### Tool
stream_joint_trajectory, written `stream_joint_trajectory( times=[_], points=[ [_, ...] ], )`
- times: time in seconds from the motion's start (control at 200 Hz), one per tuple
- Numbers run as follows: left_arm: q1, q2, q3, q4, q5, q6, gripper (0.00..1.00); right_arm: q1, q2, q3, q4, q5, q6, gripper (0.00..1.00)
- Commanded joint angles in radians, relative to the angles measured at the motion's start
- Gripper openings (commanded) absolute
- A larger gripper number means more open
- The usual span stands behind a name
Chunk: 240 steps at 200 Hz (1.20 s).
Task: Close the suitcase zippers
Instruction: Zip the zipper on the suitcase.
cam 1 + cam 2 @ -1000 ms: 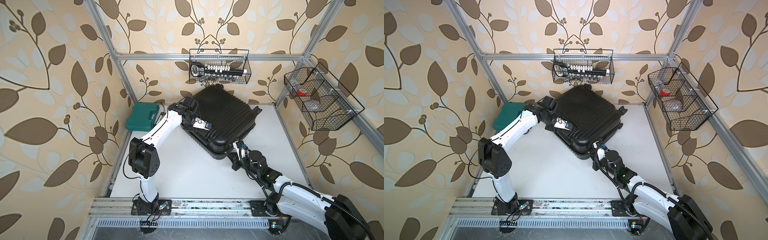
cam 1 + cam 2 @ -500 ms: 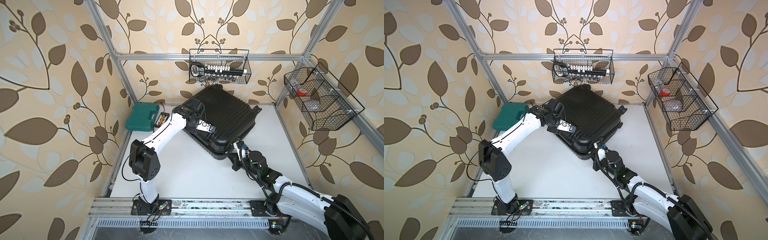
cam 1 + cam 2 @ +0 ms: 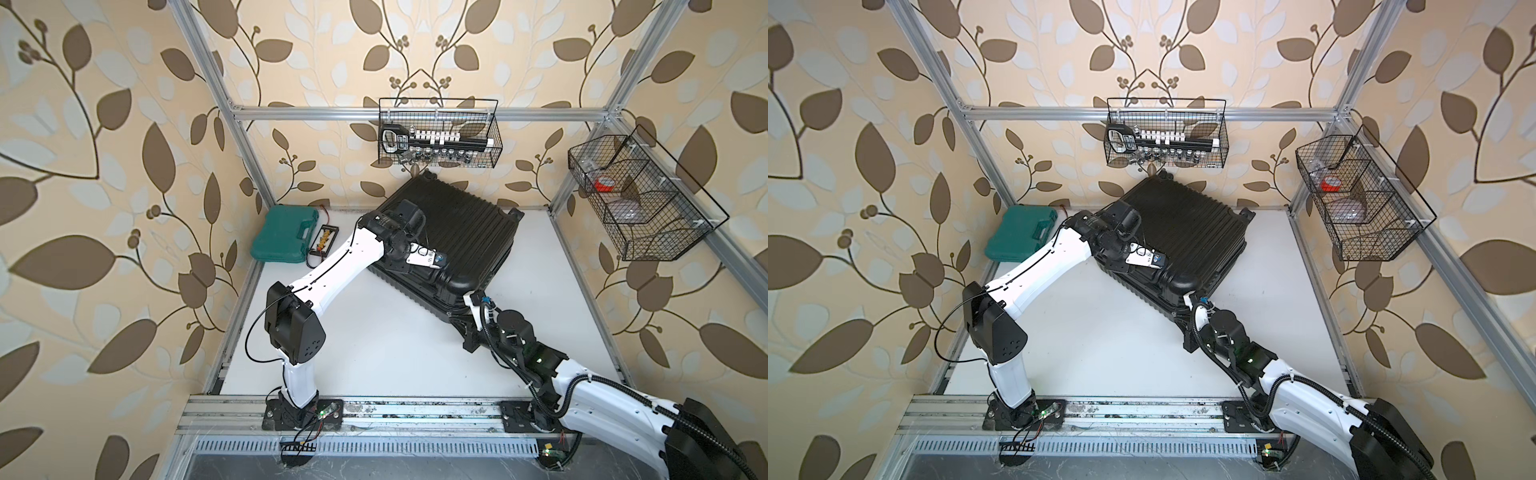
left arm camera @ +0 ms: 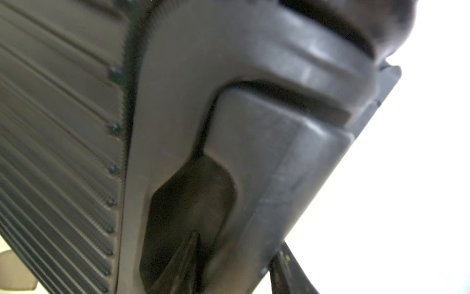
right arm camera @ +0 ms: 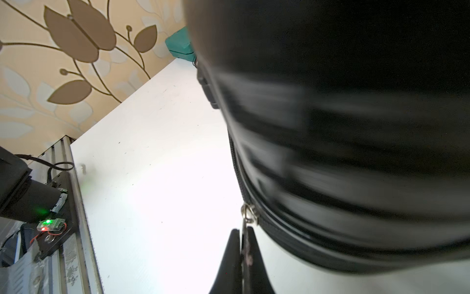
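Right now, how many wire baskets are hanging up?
2: the back basket hangs on the rail above the suitcase; the side basket hangs on the right rail. None looks hidden.

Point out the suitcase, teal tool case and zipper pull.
suitcase (image 3: pixel 465 230), in a top view, ribbed shell.
teal tool case (image 3: pixel 282 236), in a top view, lid.
zipper pull (image 5: pixel 249 215), right wrist view, metal ring.
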Motion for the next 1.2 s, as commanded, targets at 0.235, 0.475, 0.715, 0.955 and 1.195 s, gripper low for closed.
stream_joint_trajectory(
  times=[0.235, 0.475, 0.715, 0.955, 1.195],
  points=[
    [-0.1, -0.002, 0.141, 0.108, -0.036, -0.454, 0.06, 0.053, 0.085, 0.016, 0.095, 0.066, 0.032, 0.0],
    [-0.168, -0.007, 0.132, 0.082, -0.034, -0.766, 0.02, 0.051, 0.184, 0.033, 0.152, 0.165, 0.023, 0.0],
    [-0.192, 0.002, 0.115, 0.136, 0.003, -1.09, 0.03, -0.012, 0.278, 0.025, 0.277, 0.05, 0.007, 0.0],
    [-0.192, 0.083, 0.207, 0.14, 0.02, -1.207, 0.04, -0.021, 0.325, 0.038, 0.385, -0.152, -0.071, 0.0],
    [-0.192, 0.151, 0.313, 0.035, -0.013, -1.117, 0.11, -0.006, 0.349, 0.063, 0.327, -0.029, -0.063, 0.0]
  ],
)
